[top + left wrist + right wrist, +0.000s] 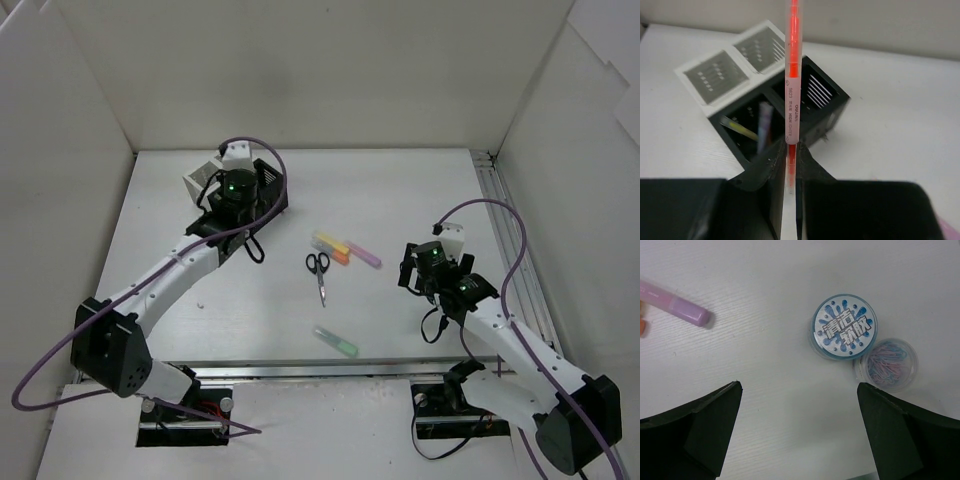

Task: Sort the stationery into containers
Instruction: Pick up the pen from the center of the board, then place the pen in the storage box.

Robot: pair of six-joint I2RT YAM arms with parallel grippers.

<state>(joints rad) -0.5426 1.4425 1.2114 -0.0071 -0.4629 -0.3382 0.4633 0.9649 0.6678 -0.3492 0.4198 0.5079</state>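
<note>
My left gripper (790,155) is shut on a slim orange pen (792,100) that points over the joined mesh cups. The two black cups (830,107) are nearest and the two white cups (715,75) lie behind. One black cup holds a yellow item (740,129) and a pale purple pen (763,125). From above, the left gripper (238,190) covers the cups (200,178). Scissors (318,270), yellow (325,241), orange (340,255), pink (363,253) and green (336,342) highlighters lie mid-table. My right gripper (425,275) is open and empty above the table (799,387), right of the pink highlighter (677,307).
A round tub with a blue printed lid (844,327) and a clear tub of paper clips (887,364) stand just beyond the right gripper. White walls enclose the table on three sides. A metal rail (510,240) runs along the right edge.
</note>
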